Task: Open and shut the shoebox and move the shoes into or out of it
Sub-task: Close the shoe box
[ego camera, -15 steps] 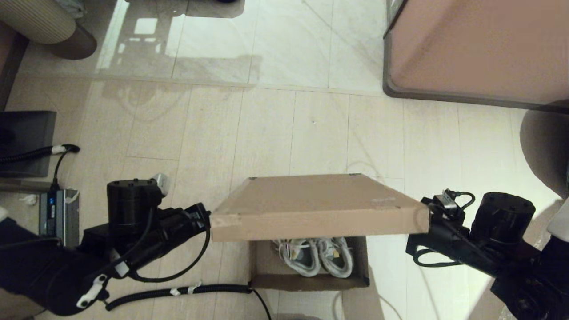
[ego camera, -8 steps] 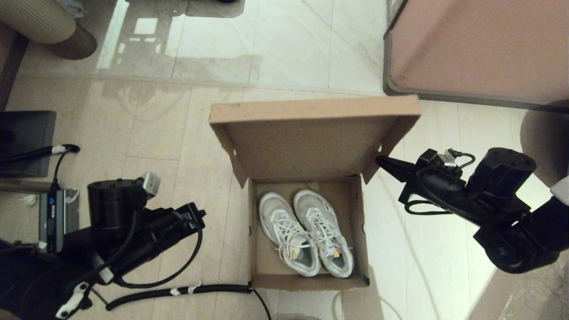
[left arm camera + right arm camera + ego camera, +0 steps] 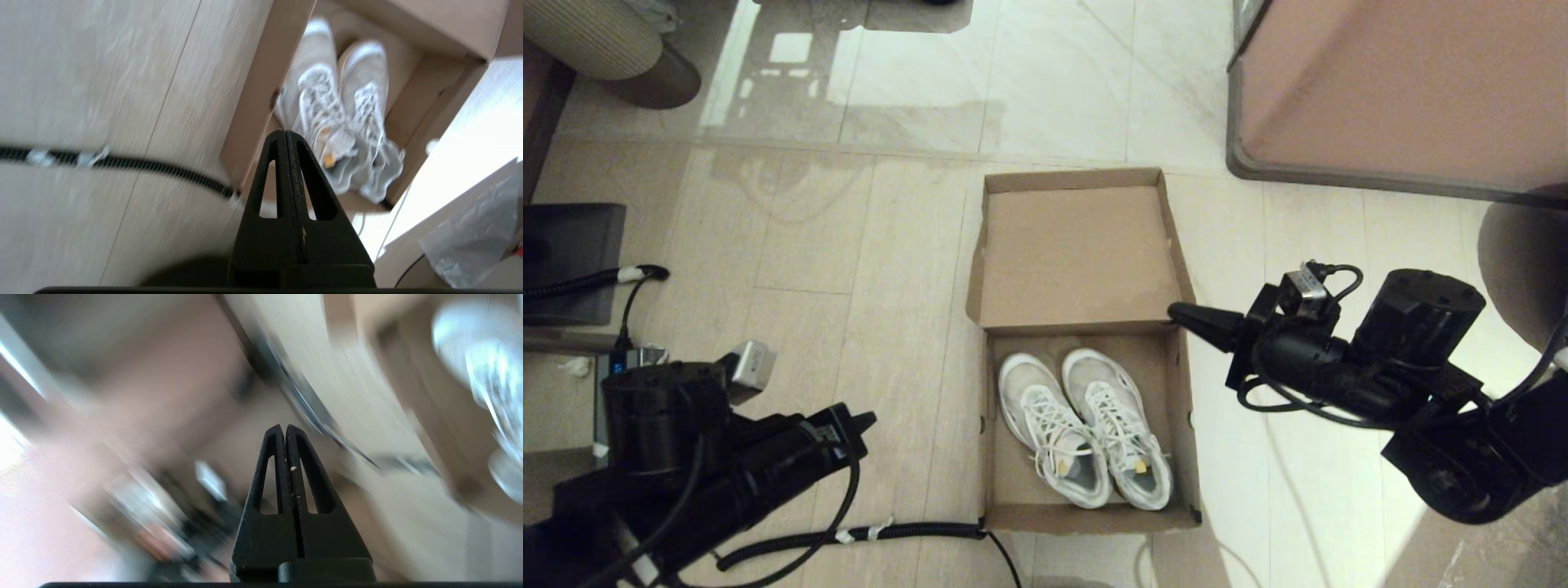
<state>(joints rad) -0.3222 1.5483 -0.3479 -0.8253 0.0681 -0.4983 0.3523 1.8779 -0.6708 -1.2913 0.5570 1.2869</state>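
Note:
The brown cardboard shoebox (image 3: 1011, 498) stands open on the floor, its lid (image 3: 1078, 253) flipped back flat behind it. The white lace-up shoes (image 3: 1086, 429) lie side by side inside, toes toward the lid; the left wrist view also shows the shoes (image 3: 339, 114). My right gripper (image 3: 1176, 311) is shut and empty, its tip at the box's far right corner by the hinge. My left gripper (image 3: 866, 420) is shut and empty, low at the left, well clear of the box. In the wrist views the left gripper (image 3: 284, 132) and right gripper (image 3: 284, 426) hold nothing.
A large pinkish-brown cabinet with a grey rim (image 3: 1396, 90) stands at the back right. A black corrugated cable (image 3: 849, 536) runs along the floor to the box's near left corner. Dark equipment (image 3: 572, 261) sits at the far left.
The lid swung from over the box up and back to lie flat behind it, baring the shoes. The right gripper moved to the hinge corner; the left arm drew back and up.

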